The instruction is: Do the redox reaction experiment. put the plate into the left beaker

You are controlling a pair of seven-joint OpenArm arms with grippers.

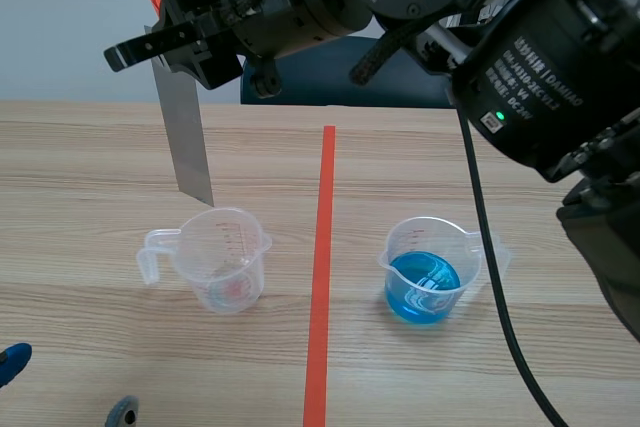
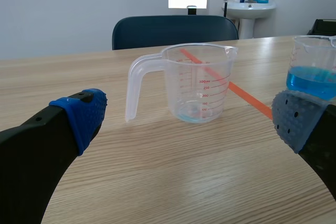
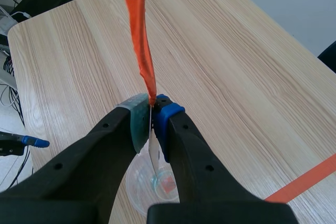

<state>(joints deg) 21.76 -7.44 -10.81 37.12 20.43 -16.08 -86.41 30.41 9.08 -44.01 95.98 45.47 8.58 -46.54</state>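
- R gripper [image 1: 150, 47] is up high at far left, its arm reaching across from the right. Fingers are clamped tight on the top end of the metal plate [image 1: 187, 137], pads pressed flat on both faces.
- Plate hangs upright, lower corner just over the far rim of the left beaker [image 1: 225, 262], not yet inside. Prob. held vertical so it slips thru the mouth end-first.
- Orange strip [image 3: 143, 35] rises from the pinch point. Looks like a tag; can't tell what for.
- Left beaker sits left of the tape line [image 1: 322, 277], handle to the left, only a trace of liquid at the bottom. Right beaker [image 1: 430, 272] w/ blue liquid is on the other side, well apart.
- L gripper [image 1: 65, 387] is low at near left, fingers spread wide, holding nothing. It's clear of the drop path.
- Next, I'd judge: lower straight down, let go once the plate rests inside. Risk: corner catches the rim & tips the light beaker.
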